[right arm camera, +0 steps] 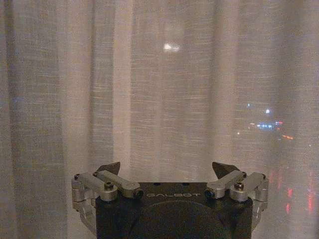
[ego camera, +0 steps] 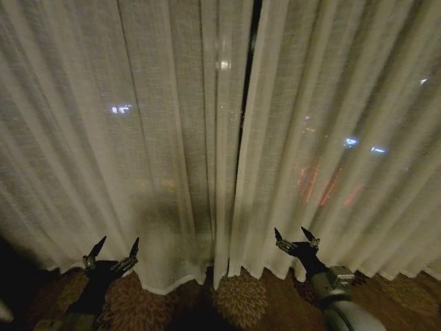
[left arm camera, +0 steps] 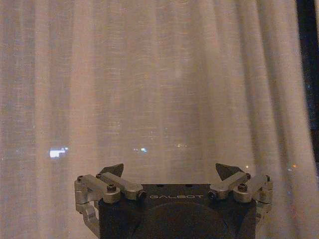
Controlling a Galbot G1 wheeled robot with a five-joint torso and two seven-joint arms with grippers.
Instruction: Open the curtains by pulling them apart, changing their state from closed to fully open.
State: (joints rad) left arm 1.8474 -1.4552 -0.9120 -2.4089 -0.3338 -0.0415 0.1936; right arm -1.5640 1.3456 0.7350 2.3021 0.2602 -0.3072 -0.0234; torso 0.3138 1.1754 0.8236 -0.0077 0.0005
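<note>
Curtains cut off at top edge

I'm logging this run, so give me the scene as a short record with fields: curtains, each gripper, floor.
curtains: two sheer panels, nearly closed, narrow dark gap between them
left gripper: open, low before the left panel, holding nothing
right gripper: open, low before the right panel, holding nothing
floor: patterned carpet under the hems

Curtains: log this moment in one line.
curtains: nearly closed, thin centre gap | left end effector: open, before left panel | right end effector: open, before right panel
</note>
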